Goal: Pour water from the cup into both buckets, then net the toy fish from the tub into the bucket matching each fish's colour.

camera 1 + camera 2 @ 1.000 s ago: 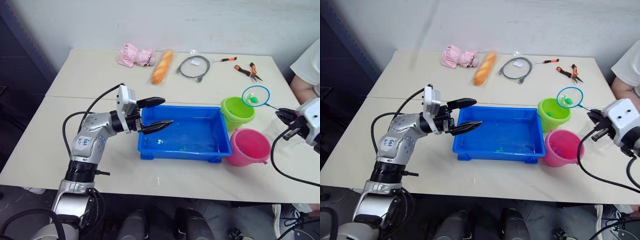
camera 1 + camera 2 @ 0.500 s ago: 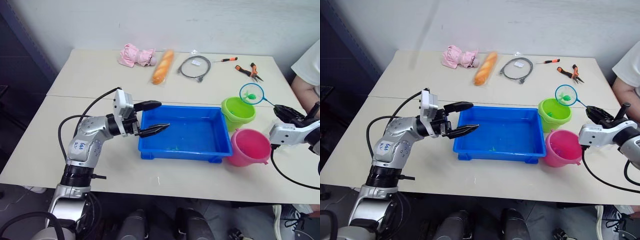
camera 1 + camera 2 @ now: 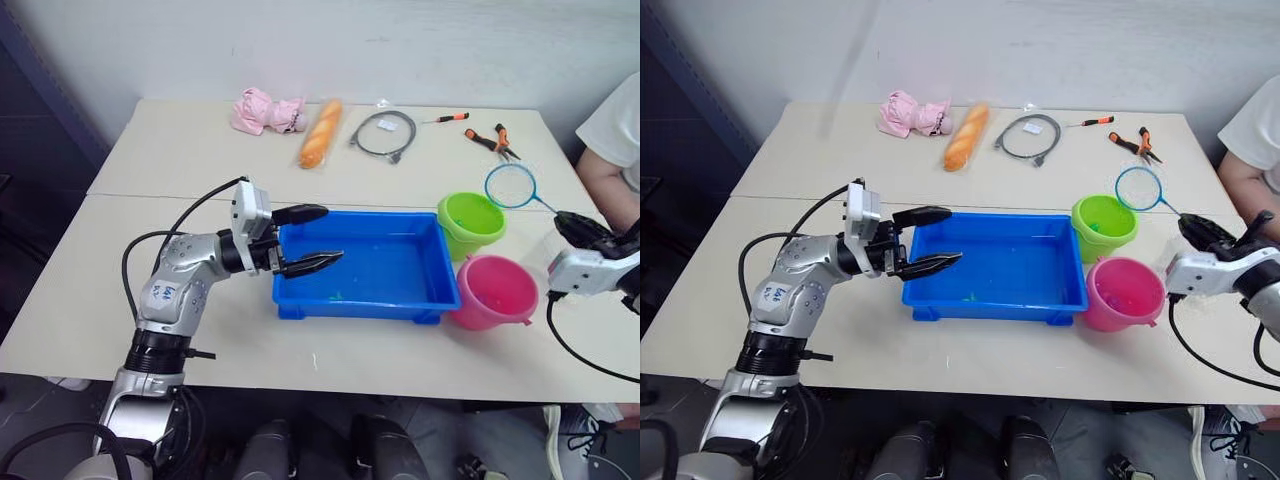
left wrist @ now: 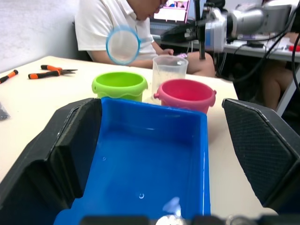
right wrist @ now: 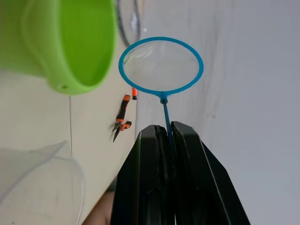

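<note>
Blue-rimmed net, clamped by its handle in the right gripper, hangs empty just right of the green bucket; the left gripper gapes over the tub's left end.

The only lettering is a small white sticker with dark marks on the left arm's silver forearm, well to the left of the tub; it looks like digits, perhaps "64", but cannot be read with certainty. A small white tag lies inside the grey coiled cable on the table beyond the tub, with no print that can be made out. Nothing readable stands on the tub itself.
</note>
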You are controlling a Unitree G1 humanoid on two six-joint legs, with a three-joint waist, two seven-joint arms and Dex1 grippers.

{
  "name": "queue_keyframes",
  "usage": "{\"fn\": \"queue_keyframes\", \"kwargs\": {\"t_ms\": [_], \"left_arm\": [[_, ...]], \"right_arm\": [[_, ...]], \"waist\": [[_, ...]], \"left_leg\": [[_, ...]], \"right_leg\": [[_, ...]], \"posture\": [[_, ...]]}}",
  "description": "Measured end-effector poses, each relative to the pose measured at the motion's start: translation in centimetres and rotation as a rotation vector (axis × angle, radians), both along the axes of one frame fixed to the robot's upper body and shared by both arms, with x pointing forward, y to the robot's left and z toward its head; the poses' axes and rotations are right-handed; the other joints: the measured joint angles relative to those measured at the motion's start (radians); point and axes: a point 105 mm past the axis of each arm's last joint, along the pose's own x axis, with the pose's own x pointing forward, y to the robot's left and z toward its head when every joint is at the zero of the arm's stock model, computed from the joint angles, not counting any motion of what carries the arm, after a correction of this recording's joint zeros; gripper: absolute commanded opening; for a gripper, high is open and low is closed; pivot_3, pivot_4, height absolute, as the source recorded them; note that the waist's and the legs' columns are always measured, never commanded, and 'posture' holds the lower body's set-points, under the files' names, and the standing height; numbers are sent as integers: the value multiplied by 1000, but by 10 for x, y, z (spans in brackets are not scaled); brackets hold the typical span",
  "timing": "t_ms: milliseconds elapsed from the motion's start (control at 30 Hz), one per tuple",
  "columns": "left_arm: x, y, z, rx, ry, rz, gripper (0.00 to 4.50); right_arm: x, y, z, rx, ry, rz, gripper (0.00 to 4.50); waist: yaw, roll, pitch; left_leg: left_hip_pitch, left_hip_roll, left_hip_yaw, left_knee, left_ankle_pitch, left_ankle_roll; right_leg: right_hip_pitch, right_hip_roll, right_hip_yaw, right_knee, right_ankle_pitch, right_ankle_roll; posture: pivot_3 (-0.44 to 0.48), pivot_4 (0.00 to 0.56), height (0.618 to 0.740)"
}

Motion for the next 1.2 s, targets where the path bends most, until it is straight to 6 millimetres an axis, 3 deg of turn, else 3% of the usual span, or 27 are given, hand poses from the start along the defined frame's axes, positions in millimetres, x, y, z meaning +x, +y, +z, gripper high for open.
{"fn": "queue_keyframes", "kwargs": {"t_ms": [100,200,333,533,967,1200], "left_arm": [[-2,17,-6,45,8,17,4388],[-5,38,-14,102,20,40,4388],[-10,61,-22,209,22,62,4388],[-18,68,-28,244,58,51,4388],[-33,82,-34,324,98,24,4388],[-37,83,-39,341,107,23,4388]], "right_arm": [[-1,21,13,182,79,106,0],[-6,57,22,379,243,262,0],[-17,101,3,351,520,396,0],[-22,116,-45,309,846,356,0],[2,165,-71,180,1072,370,0],[1,209,-83,195,1139,469,0]], "waist": [[-10,0,0],[-9,0,0],[0,0,0],[16,0,0],[-7,1,0],[-8,1,0]], "left_leg": [[1,2,0,0,0,0],[2,2,-1,0,0,0],[1,1,-3,0,-2,3],[-1,-1,-3,2,-6,6],[-2,0,-3,1,-6,5],[-2,0,-3,2,-6,5]], "right_leg": [[1,1,0,0,0,0],[1,1,0,1,0,0],[1,-2,-1,0,0,-1],[0,-5,-1,-2,0,-1],[-1,-4,-2,-1,0,-1],[-2,-4,-2,1,0,-1]], "posture": [[0,150,740],[0,150,740],[0,150,740],[0,150,740],[0,150,740],[0,150,740]]}}
